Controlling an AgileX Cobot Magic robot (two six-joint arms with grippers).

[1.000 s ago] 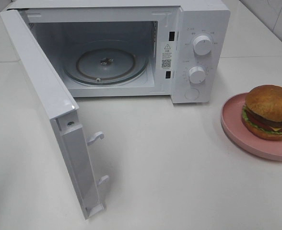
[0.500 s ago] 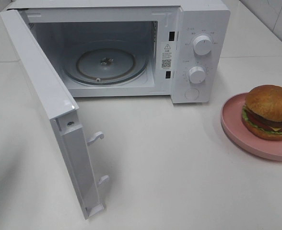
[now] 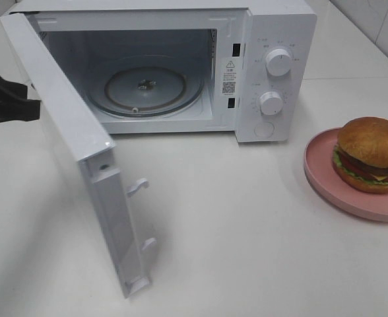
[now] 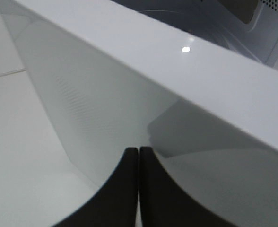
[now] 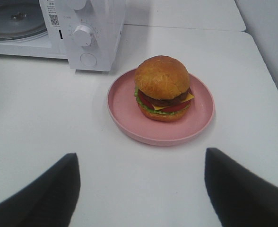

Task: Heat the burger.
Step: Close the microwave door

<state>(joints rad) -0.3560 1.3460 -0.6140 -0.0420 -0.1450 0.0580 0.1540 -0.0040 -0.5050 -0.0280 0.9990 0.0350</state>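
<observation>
The burger (image 3: 371, 153) sits on a round pink plate (image 3: 326, 188) at the right of the table, to the right of the white microwave (image 3: 283, 26). The microwave door (image 3: 62, 112) stands open to the left, and the glass turntable (image 3: 144, 86) inside is bare. My left gripper (image 3: 34, 109) is shut and sits against the outer face of the door; in the left wrist view its tips (image 4: 138, 151) meet at the door (image 4: 177, 71). My right gripper (image 5: 141, 189) is open and empty, short of the burger (image 5: 162, 87) and plate (image 5: 125, 118).
Two white knobs (image 3: 278, 61) (image 3: 271, 103) are on the microwave's right panel. The open door's latch hooks (image 3: 140, 186) stick out over the white table (image 3: 233, 231). A tiled wall runs along the far right.
My left gripper has come into view from the left, behind the door. The door has swung slightly to the right, towards the microwave. The burger and plate have not moved.
</observation>
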